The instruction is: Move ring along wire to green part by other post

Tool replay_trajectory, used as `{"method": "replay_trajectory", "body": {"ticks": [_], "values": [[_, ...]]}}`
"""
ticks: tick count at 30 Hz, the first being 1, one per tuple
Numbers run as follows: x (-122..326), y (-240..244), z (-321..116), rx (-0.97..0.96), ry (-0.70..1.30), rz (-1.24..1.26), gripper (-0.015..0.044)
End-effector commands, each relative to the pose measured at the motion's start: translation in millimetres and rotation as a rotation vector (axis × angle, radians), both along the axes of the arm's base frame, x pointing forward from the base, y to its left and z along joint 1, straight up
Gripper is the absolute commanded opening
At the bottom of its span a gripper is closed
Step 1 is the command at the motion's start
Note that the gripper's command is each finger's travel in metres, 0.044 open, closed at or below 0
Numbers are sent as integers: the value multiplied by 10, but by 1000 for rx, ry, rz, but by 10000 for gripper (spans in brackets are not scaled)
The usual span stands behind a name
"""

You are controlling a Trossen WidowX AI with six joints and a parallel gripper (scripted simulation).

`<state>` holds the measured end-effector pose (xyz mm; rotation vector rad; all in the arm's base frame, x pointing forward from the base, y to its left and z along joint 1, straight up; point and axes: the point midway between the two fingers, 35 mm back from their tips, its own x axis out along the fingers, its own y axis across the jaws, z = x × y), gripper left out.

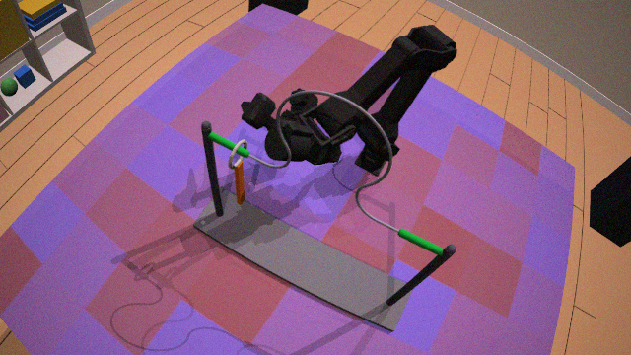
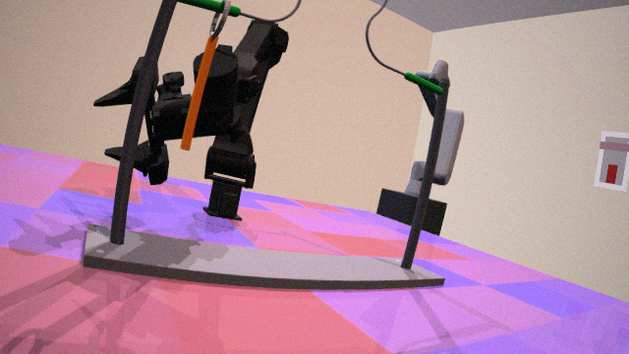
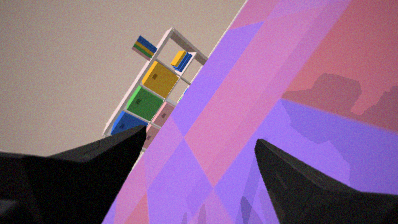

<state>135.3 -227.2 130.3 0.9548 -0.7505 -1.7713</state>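
Observation:
The ring (image 1: 232, 156) (image 2: 213, 24) hangs around the left green part (image 1: 220, 140) (image 2: 200, 4), near its inner end. Its orange handle (image 1: 240, 183) (image 2: 200, 93) points down, beside the left post (image 1: 213, 173) (image 2: 132, 143). The thin grey wire (image 1: 390, 153) (image 2: 368, 36) curves up and over to the right green part (image 1: 421, 242) (image 2: 424, 83) at the right post (image 1: 419, 277) (image 2: 428, 182). My gripper (image 2: 100, 128) (image 3: 201, 137) is open and empty, behind the left post and apart from the handle. The wrist view shows neither ring nor handle.
The grey base plate (image 1: 315, 261) (image 2: 295, 267) carries both posts on the patchwork mat (image 1: 237, 306) (image 2: 246, 320). My arm (image 1: 380, 74) (image 2: 260, 54) stands behind the wire. A shelf (image 1: 59, 49) (image 3: 172, 36) with coloured boxes stands far off.

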Motion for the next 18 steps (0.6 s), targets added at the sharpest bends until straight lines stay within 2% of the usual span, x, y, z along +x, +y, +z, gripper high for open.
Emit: {"method": "replay_trajectory", "body": {"ticks": [1,9,18], "values": [[7,-4,5,1,2,2,374],[183,-109,-52,74,33,94,164],[613,-291,-383,242,61,433,160]]}}
